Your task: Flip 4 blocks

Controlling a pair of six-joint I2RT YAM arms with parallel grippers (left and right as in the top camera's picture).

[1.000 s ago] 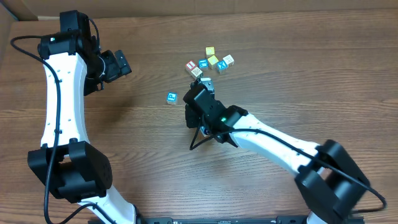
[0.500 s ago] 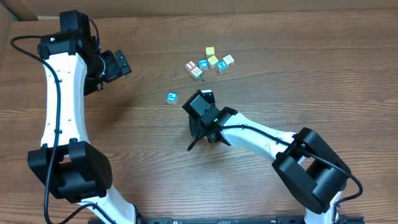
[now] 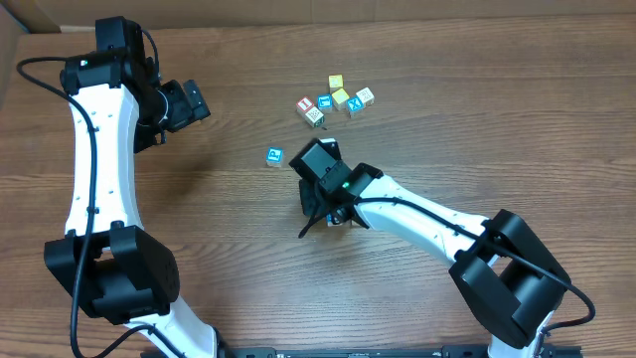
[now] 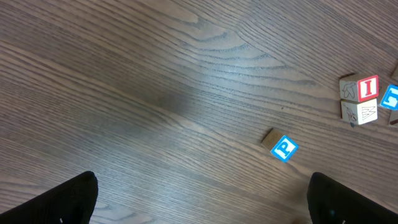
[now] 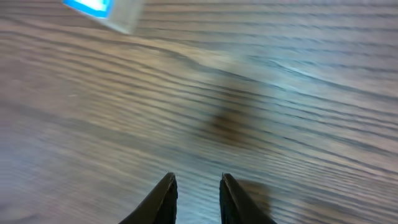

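Right pincer (image 5: 197, 179) has swung over, jaws parting slightly, empty — the blue block (image 5: 102, 11) ahead-left seems next to flip.

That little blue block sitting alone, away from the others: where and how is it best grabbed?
Pinch the lone blue block by two opposite side faces, coming straight down from above. It lies flat with bare table all around, so nothing blocks any side. Being a cube, either pair of sides should serve, if the grip lines up squarely with them.
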